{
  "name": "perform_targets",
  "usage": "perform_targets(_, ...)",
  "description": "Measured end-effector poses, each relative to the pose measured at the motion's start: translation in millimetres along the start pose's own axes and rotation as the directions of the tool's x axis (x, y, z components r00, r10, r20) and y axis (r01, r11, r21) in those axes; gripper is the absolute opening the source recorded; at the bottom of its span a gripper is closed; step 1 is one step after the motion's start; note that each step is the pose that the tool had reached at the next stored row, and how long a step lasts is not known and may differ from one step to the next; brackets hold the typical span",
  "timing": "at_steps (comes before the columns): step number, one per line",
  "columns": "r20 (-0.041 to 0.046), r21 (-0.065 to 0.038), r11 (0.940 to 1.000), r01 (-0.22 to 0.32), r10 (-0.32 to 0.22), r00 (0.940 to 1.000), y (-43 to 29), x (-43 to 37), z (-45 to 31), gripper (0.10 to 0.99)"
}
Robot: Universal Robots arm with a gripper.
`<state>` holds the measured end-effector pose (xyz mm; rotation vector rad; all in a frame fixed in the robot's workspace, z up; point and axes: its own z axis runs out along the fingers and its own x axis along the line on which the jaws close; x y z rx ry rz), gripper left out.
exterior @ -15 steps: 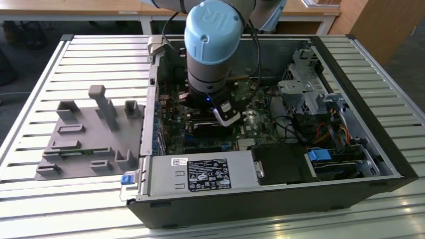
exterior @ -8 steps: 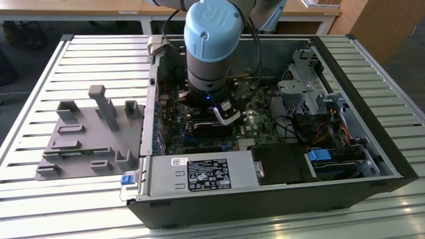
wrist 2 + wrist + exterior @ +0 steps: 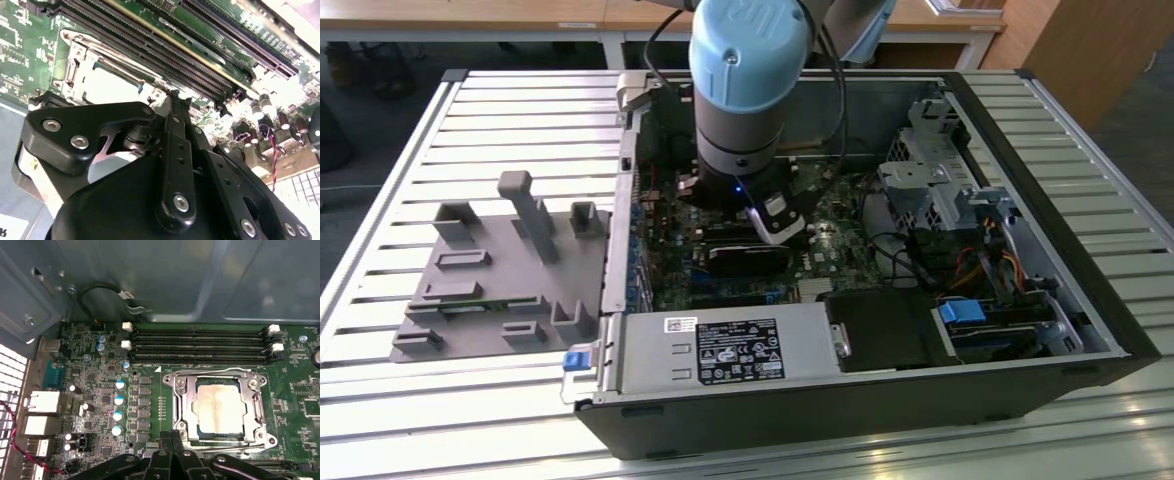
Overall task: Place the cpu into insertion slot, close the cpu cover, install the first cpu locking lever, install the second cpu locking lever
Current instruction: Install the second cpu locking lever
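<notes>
Exterior view first, running from its left: a grey plastic holder [image 3: 500, 270] sits on the slatted table [image 3: 400, 150], then the open computer case [image 3: 881, 400] with its labelled power supply box [image 3: 720, 350] along the near edge, and my arm [image 3: 744, 90] reaches straight down into the middle of the case over the green board [image 3: 834, 235].

In the first wrist view, small round capacitors [image 3: 119, 400] line up on one side, the long black memory slots [image 3: 200, 342] run across the board, and the cpu [image 3: 220, 407] lies flat in the insertion slot [image 3: 182, 432]. The cpu cover [image 3: 260, 410], a silvery frame, lies down around the chip.

My gripper [image 3: 171, 436] has its fingertips pressed together, nothing between them, right at the socket's edge. In the second wrist view my black fingers [image 3: 175, 150] meet at a point just beside the socket's metal frame [image 3: 82, 60]; whether they touch it, I can't tell.
</notes>
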<state>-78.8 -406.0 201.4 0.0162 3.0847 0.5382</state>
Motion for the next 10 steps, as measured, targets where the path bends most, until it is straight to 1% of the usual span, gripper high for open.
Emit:
perform_targets(8, 0.0, 0.0, 1.0, 0.0, 0.0, 1.0, 3.1, -0.1, -8.5, 0.11)
perform_targets(10, 0.0001, 0.0, 1.0, 0.0, 0.0, 1.0, 3.4, -0.1, -9.2, 0.11)
